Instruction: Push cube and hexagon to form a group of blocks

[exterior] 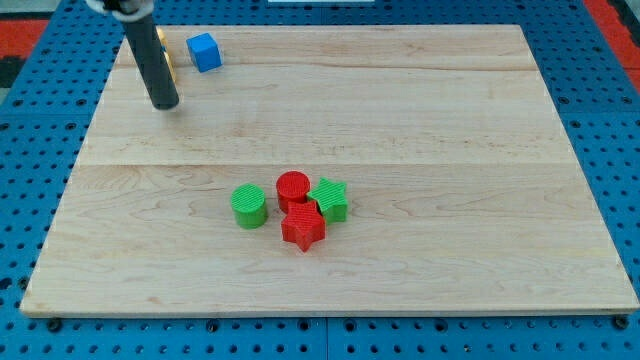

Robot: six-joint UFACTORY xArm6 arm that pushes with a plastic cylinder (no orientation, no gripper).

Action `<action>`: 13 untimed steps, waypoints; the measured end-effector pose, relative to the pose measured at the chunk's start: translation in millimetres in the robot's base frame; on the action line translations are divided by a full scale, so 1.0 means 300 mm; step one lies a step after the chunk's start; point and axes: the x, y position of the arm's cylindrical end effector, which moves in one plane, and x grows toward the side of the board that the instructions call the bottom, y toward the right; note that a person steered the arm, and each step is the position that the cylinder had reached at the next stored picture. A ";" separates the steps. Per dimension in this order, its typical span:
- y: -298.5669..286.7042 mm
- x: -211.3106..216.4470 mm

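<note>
A blue cube (pixel 204 52) sits near the board's top left. Just left of it a yellow block (pixel 166 50) shows as slivers behind the rod; its shape cannot be made out. My tip (pixel 164 104) rests on the board below the yellow block and to the lower left of the blue cube, apart from the cube. Whether the rod touches the yellow block cannot be told.
Near the board's middle stand a green cylinder (pixel 249 206), a red cylinder (pixel 293 187), a green star (pixel 330 199) and a red star (pixel 303 228); the last three touch one another. The wooden board (pixel 450 130) lies on a blue pegboard.
</note>
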 end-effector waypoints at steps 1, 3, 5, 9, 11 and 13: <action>0.121 0.068; 0.230 -0.319; 0.286 -0.376; 0.142 -0.604; -0.128 -0.601; -0.155 -0.553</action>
